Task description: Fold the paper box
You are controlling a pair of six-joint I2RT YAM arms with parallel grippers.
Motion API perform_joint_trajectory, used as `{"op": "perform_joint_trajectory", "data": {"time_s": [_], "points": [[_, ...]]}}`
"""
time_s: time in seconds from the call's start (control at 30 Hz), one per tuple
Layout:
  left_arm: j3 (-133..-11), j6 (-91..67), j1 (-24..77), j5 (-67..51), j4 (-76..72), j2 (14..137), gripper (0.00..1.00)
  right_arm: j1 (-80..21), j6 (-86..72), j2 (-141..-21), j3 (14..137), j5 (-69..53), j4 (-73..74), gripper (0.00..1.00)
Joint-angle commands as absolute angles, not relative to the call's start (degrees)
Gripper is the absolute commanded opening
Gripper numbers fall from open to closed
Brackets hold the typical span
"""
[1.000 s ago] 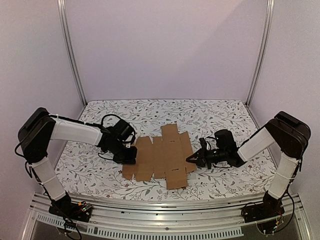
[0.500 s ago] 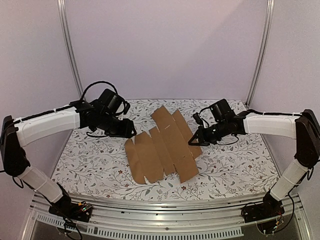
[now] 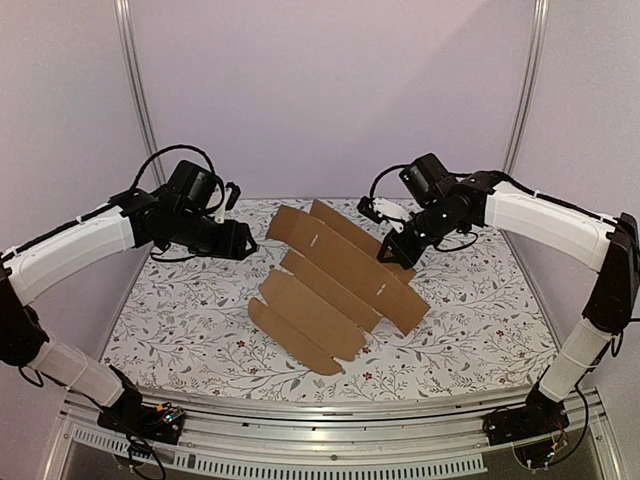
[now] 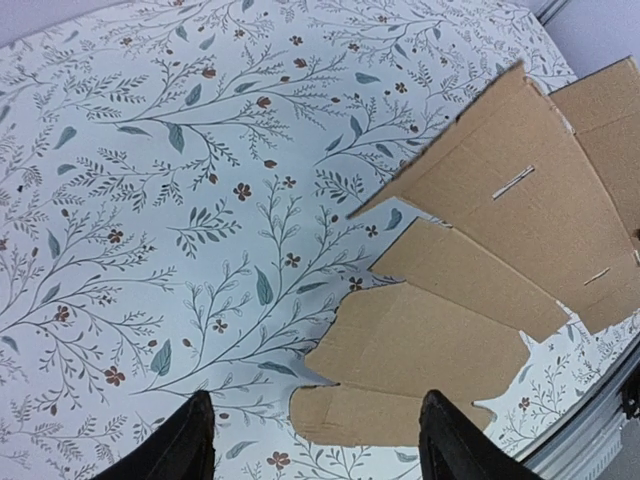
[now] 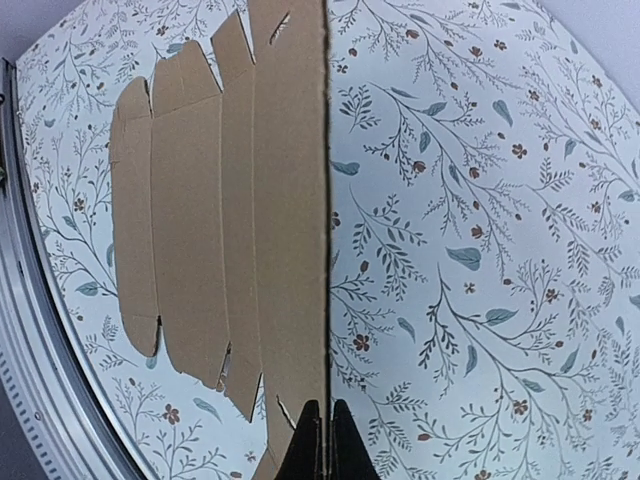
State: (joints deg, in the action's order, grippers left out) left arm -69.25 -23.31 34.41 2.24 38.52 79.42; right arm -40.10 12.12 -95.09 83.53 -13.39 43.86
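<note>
A floral-patterned tabletop [image 3: 180, 330] is seen from above, with two robot arms reaching in from the left and right.

The paper box [image 3: 330, 280] is a flat, unfolded sheet of plain brown cardboard, cut into long panels with flaps and small slits. It is held up at a slant over the middle of the tabletop. Its far right edge is raised highest and its near left end hangs lowest. Whether that low end touches the tabletop cannot be told.

The right pincer [image 3: 392, 250] is closed on the far right edge of the sheet. In the right wrist view, the right pincer [image 5: 327, 445] is seen with both fingers pressed together on the cardboard. The paper box [image 5: 220, 200] stretches straight away from that grip, its nearest panel seen almost edge-on and the other panels spread out to the left.

The left pincer [image 3: 243, 245] is set just left of the sheet's far left corner, and a small gap is seen between them. In the left wrist view, its two dark fingers [image 4: 190, 445] are spread wide apart and nothing is gripped. The paper box [image 4: 480, 250] is seen ahead of them and to the right, with its lowest flap lying in line with the space between the fingers.
</note>
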Motion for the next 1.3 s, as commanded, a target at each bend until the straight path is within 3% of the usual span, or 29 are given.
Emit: {"op": "perform_joint_trajectory", "data": {"time_s": [0.0,0.3,0.53,0.9,1.27], "points": [[-71.74,-22.63,33.66,-2.58,38.97,78.17,0.68,-41.38,27.83,-100.4,91.84,-2.34,51.02,0.0],[-75.05,-25.33,33.57,-8.66,39.23,75.16,0.67,-44.6,38.38,-109.87,103.26,12.45,58.19,0.0],[-76.83,-28.3,33.56,-10.78,35.67,77.53,0.55,-48.42,42.98,-111.81,104.0,15.05,56.78,0.0],[-81.29,-31.25,33.31,-10.91,31.86,87.71,0.0,-50.92,41.95,-113.18,104.0,18.1,55.8,0.0],[-81.39,-32.75,33.22,-13.09,29.54,96.91,0.0,-51.26,40.32,-111.47,102.57,17.19,53.97,0.0]]}}
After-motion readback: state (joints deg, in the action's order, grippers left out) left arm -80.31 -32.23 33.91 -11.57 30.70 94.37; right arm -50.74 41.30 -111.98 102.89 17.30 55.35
